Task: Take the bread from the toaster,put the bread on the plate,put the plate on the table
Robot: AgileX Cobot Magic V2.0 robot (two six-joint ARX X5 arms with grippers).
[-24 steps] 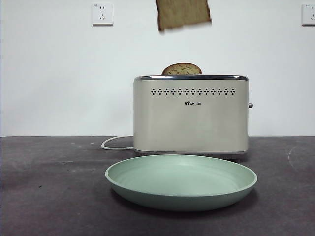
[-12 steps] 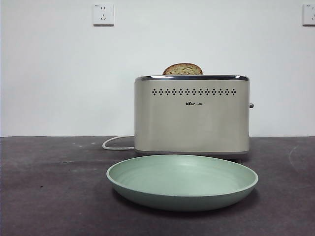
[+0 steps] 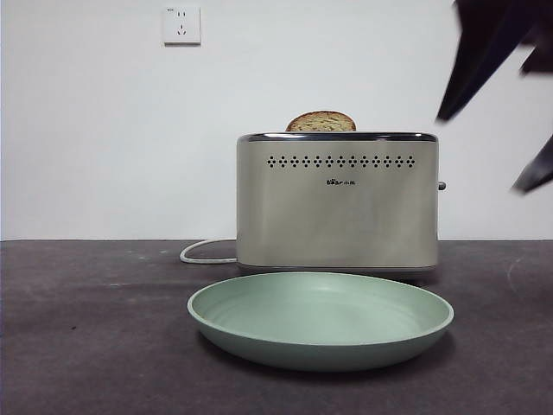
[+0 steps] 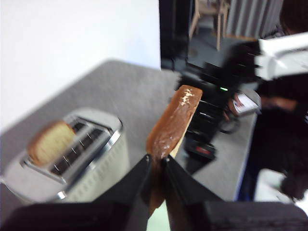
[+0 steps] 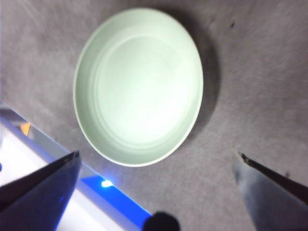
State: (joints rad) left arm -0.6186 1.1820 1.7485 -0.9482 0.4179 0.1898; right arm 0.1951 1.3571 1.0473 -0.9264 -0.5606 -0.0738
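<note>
The left gripper (image 4: 156, 161) is shut on the bread (image 4: 173, 120), a thick brown-crusted slice held edge-on above and beside the toaster (image 4: 72, 154). Bread and left gripper are out of the front view. The cream toaster (image 3: 337, 203) stands behind the mint-green plate (image 3: 320, 311). The plate lies empty on the dark grey table (image 3: 86, 346). The right gripper (image 3: 484, 154) hangs open at the front view's top right. In the right wrist view it (image 5: 158, 155) is high over the plate (image 5: 139, 86), jaws wide apart and empty.
A second slice with a domed top (image 3: 320, 122) sticks out of the toaster's slot and also shows in the left wrist view (image 4: 50, 142). A white cord (image 3: 203, 253) runs left from the toaster. A wall socket (image 3: 181, 24) is on the white wall.
The bread rose out of the front view's top edge. A dark open gripper has come into the front view at the top right. Toaster, domed slice and plate have not moved.
</note>
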